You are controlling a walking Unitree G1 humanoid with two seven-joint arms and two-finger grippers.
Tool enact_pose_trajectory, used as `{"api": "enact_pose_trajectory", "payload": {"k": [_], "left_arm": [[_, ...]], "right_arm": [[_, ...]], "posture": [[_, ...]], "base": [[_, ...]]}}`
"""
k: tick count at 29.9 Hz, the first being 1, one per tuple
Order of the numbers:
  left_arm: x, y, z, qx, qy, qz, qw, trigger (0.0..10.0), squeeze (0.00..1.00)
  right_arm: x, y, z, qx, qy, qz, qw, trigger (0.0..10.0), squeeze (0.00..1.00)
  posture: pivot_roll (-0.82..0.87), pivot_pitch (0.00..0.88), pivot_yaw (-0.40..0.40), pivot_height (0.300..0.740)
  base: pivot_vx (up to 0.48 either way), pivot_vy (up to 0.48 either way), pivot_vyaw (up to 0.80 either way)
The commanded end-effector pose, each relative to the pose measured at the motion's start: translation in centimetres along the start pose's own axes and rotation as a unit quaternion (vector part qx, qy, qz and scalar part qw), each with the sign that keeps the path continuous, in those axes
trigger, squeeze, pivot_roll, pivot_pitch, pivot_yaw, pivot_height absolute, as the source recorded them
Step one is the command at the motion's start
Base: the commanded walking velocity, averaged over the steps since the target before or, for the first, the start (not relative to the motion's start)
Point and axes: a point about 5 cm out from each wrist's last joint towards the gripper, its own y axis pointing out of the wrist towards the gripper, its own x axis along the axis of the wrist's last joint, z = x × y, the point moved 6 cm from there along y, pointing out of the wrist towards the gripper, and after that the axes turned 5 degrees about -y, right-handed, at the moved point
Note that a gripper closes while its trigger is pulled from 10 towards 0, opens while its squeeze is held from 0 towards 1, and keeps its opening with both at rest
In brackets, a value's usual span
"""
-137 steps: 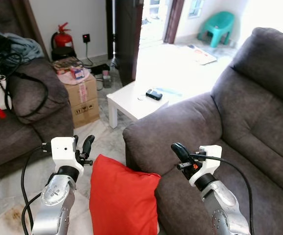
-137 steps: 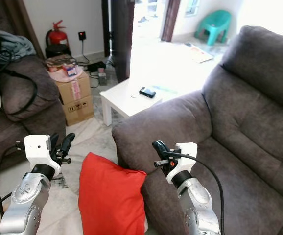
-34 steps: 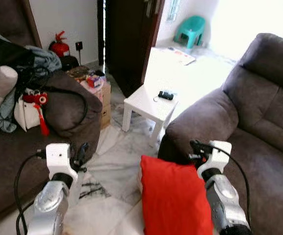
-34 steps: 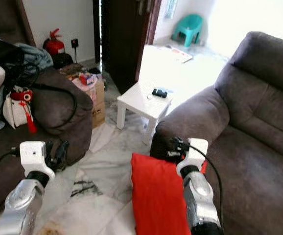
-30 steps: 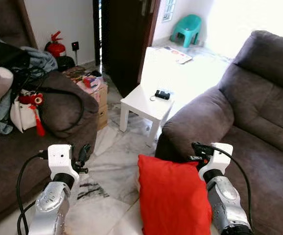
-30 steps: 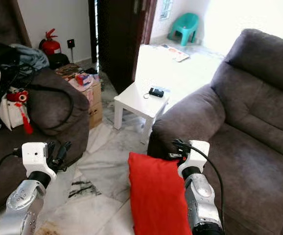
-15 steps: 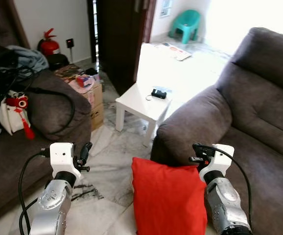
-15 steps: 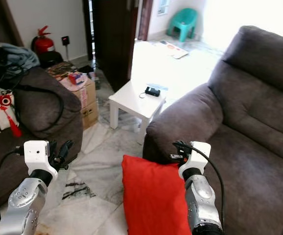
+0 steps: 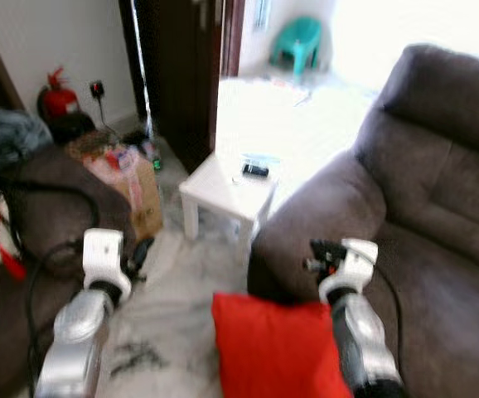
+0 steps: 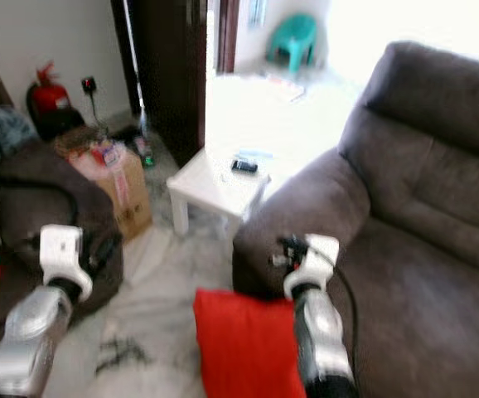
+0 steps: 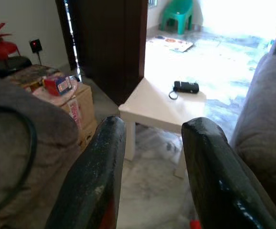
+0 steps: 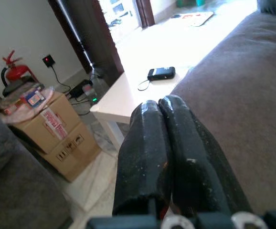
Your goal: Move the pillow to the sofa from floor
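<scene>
Just above the top edge of the red pillow, the right gripper is raised in front of the robot with its two black fingers pressed together and nothing between them. The pillow lies directly below and a little inward of this gripper, leaning against the front of the grey sofa's armrest with its lower part towards the floor; whether the forearm touches it cannot be told through the blur. Right of the gripper spread the sofa seat and its tall back cushion.

Ahead of the right gripper, beyond the armrest, stands a small white side table with a dark device on top. Farther on are a dark door frame and, through the bright doorway, a teal plastic chair.

The left gripper is held up on the far side of the pillow, its fingers parted and holding nothing. Beside it is a second dark sofa, and ahead a cardboard box with small items on top, then a red fire extinguisher against the wall.
</scene>
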Motion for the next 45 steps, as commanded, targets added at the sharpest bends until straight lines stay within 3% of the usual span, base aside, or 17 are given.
{"api": "enact_pose_trajectory", "payload": {"k": [1, 5, 7, 12, 17, 24, 37, 45], "left_arm": [[-1.2, 0.1, -0.6, -0.019, -0.008, 0.024, 1.0, 10.0, 0.0], [-1.1, 0.5, -1.3, -0.034, -0.011, 0.022, 0.999, 10.0, 0.0], [-1.2, 0.9, -1.8, -0.037, -0.014, 0.022, 0.999, 10.0, 0.0], [-1.3, 0.6, -2.0, -0.033, -0.021, 0.019, 0.999, 10.0, 0.0], [-1.6, 0.2, -1.1, -0.018, -0.024, 0.016, 0.999, 10.0, 0.0], [-1.7, 0.2, -1.2, -0.012, -0.027, 0.013, 0.999, 10.0, 0.0], [-1.8, 0.3, -1.4, -0.005, -0.038, 0.002, 0.999, 10.0, 0.0], [-1.6, 0.3, -1.5, -0.003, -0.043, -0.005, 0.999, 10.0, 0.0]], "right_arm": [[-0.7, -0.6, -1.1, -0.021, -0.002, 0.008, 1.0, 10.0, 0.0], [-0.6, -0.8, -1.8, -0.029, -0.011, 0.005, 1.0, 10.0, 0.0], [-0.5, -1.1, -3.0, -0.042, -0.02, 0.004, 0.999, 10.0, 0.0], [-0.8, -1.0, -3.5, -0.041, -0.028, 0.016, 0.999, 10.0, 0.0], [0.1, -0.1, -2.7, -0.024, -0.037, 0.009, 0.999, 10.0, 0.0], [0.6, 0.3, -2.2, -0.008, -0.047, 0.0, 0.999, 10.0, 0.0], [0.8, 0.2, -2.6, -0.01, -0.047, -0.005, 0.999, 10.0, 0.0], [1.0, 0.3, -2.5, -0.008, -0.047, -0.008, 0.999, 10.0, 0.0]], "posture": [[0.11, 0.0, 0.006, 0.74], [0.09, 0.0, 0.001, 0.74], [0.1, 0.0, -0.01, 0.74], [0.12, 0.0, -0.034, 0.74], [0.13, 0.0, -0.064, 0.74], [0.13, 0.0, -0.073, 0.74], [0.11, 0.0, -0.065, 0.74], [0.12, 0.0, -0.077, 0.74]], "base": [[0.0, 0.0, 0.0], [0.0, 0.0, 0.0], [0.0, 0.0, 0.0], [0.0, 0.0, -0.27], [0.0, 0.0, -0.64], [0.0, 0.0, -0.25], [0.0, 0.0, 0.0], [-0.294, 0.0, 0.0]]}}
